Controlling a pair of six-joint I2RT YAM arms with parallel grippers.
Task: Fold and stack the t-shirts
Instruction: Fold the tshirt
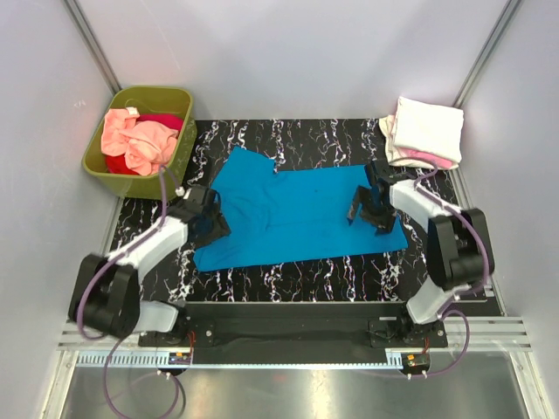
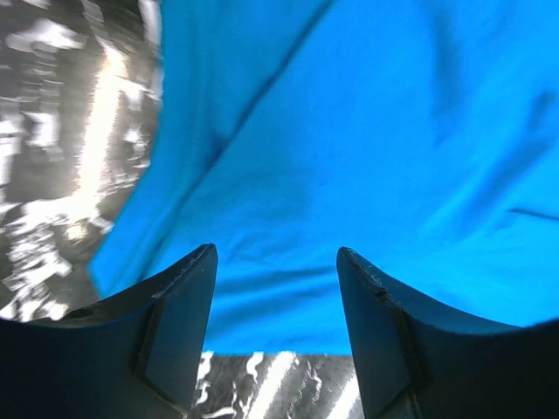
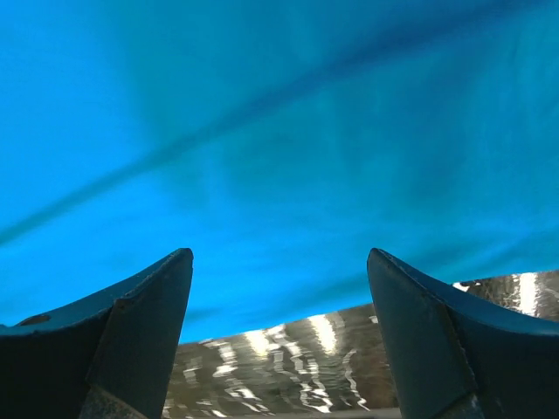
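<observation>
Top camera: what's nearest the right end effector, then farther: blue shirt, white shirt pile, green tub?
1. Bright blue cloth t-shirt, directly under the right end effector.
2. Cream-white folded shirt pile, back right.
3. Olive-green plastic tub, back left.

blue t-shirt: bright blue, plain, at the centre
table top: black with white marble veining
tub: olive-green, at 10 o'clock
peach t-shirt: salmon-peach, plain, in the tub
red t-shirt: deep red, plain
cream t-shirt: cream-white, at 2 o'clock
pink t-shirt: pink edge under the cream
left gripper: black
right gripper: black
left arm: white shell, black joints
right arm: white shell, black joints
cables: purple
</observation>
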